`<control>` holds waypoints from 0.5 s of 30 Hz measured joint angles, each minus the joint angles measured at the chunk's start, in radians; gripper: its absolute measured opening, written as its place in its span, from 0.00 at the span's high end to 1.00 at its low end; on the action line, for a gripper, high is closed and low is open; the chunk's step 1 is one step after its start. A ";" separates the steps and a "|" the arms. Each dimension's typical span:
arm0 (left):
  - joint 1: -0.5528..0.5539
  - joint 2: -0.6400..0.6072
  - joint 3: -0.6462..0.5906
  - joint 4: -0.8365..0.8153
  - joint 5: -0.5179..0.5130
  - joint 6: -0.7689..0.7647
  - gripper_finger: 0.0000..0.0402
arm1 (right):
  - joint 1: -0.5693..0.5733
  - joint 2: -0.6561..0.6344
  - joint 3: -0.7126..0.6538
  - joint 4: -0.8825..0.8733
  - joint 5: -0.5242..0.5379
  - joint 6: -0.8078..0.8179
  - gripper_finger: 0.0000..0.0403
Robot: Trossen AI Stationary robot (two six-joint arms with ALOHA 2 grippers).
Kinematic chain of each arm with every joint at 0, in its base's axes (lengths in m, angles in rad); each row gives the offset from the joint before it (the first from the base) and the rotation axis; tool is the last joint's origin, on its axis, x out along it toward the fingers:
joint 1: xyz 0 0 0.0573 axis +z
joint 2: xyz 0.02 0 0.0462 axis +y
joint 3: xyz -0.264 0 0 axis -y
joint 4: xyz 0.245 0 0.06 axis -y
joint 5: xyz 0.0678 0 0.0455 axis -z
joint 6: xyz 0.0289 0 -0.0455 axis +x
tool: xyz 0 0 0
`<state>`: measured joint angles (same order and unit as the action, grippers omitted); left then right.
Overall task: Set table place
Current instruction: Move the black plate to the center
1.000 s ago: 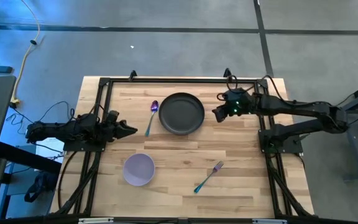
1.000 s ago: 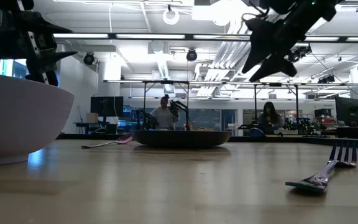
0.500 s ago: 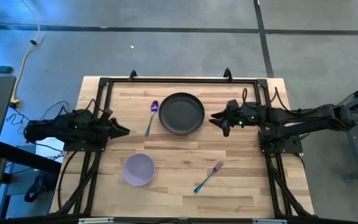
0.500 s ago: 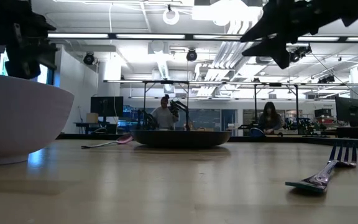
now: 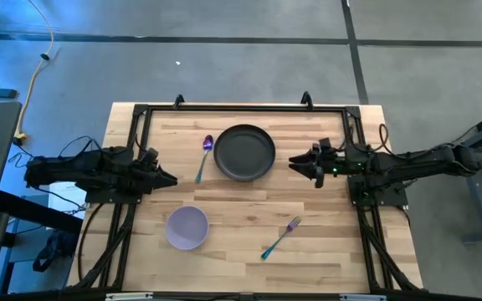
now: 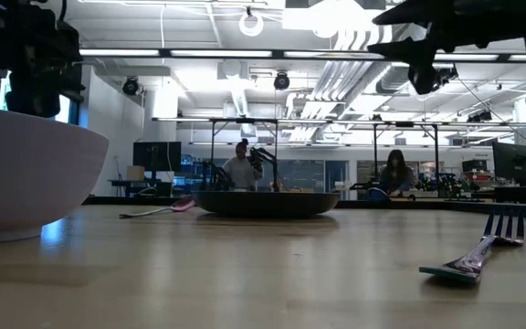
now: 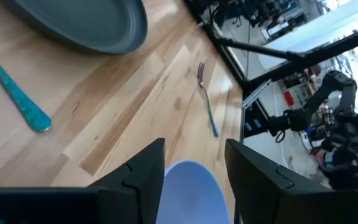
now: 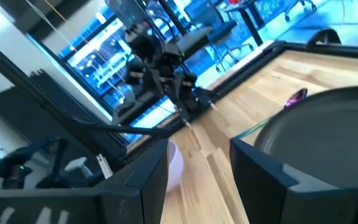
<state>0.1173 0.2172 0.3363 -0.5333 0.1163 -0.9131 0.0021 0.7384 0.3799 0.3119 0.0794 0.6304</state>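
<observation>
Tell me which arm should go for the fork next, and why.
Right, probably. The fork lies on the table's right half, nearer the right pincer, which hangs open beside the plate. The left pincer, also open, sits nearer the bowl.
</observation>
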 joint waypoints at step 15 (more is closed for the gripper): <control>0.000 0.092 -0.001 -0.019 0.127 -0.035 0.61 | 0.000 -0.261 -0.121 0.129 -0.004 -0.002 0.60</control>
<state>0.1173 0.3094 0.3355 -0.5526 0.2429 -0.9480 0.0021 0.4776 0.2586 0.4406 0.0749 0.6281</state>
